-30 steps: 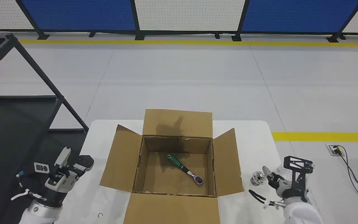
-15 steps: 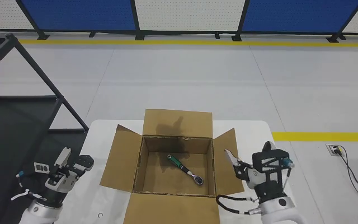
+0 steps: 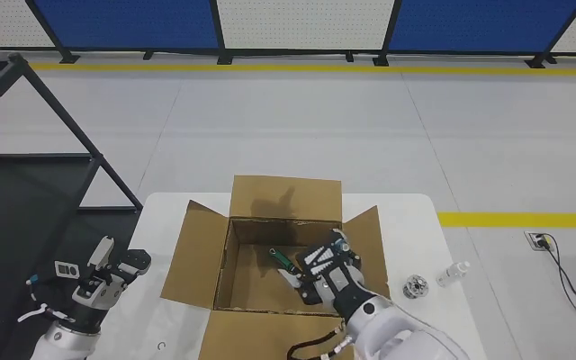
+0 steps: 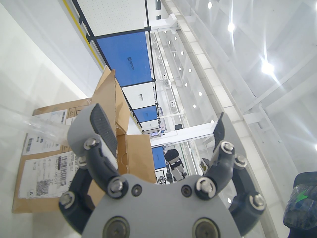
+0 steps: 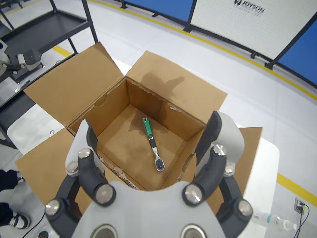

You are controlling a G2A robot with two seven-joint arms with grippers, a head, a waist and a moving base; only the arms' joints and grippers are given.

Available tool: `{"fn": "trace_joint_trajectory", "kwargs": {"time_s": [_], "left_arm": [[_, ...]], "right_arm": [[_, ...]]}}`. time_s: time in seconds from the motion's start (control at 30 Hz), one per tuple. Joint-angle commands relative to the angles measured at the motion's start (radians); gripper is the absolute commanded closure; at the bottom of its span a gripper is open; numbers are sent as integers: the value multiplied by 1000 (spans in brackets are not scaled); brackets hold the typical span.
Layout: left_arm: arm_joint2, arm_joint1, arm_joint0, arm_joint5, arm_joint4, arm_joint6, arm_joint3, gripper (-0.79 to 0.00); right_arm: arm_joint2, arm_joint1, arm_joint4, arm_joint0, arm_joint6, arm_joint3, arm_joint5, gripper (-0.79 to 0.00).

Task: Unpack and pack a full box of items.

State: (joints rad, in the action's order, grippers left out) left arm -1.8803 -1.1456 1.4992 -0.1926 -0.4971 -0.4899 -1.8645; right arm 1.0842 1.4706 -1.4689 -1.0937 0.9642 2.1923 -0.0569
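The right gripper (image 3: 317, 268), fingers wide and empty, hangs over a brown cardboard box (image 3: 286, 196) holding 1 green-handled metal ratchet wrench (image 5: 151, 144). The left gripper (image 4: 158, 115) is spread wide too.

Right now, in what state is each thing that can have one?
box: open, all four flaps folded out.
ratchet wrench: lying flat on the box floor.
right claw: open, empty, above the box.
left claw: open, empty.
bottle: standing upright on the table.

Box (image 4: 133, 149) side: shipping labels (image 4: 47, 174) w/ barcodes, print prob. too small; wall panels (image 5: 249, 7) carry logo.
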Motion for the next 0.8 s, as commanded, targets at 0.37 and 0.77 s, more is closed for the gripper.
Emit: {"fn": "trace_joint_trajectory", "kwargs": {"time_s": [0.37, 0.77], "left_arm": [[0, 0, 0, 0, 0, 0, 0, -785], [0, 0, 0, 0, 0, 0, 0, -785]], "right_arm": [[-15, 19, 53, 105, 45, -198, 104, -785], [-44, 22, 79, 119, 28, -265, 50, -785]]}}
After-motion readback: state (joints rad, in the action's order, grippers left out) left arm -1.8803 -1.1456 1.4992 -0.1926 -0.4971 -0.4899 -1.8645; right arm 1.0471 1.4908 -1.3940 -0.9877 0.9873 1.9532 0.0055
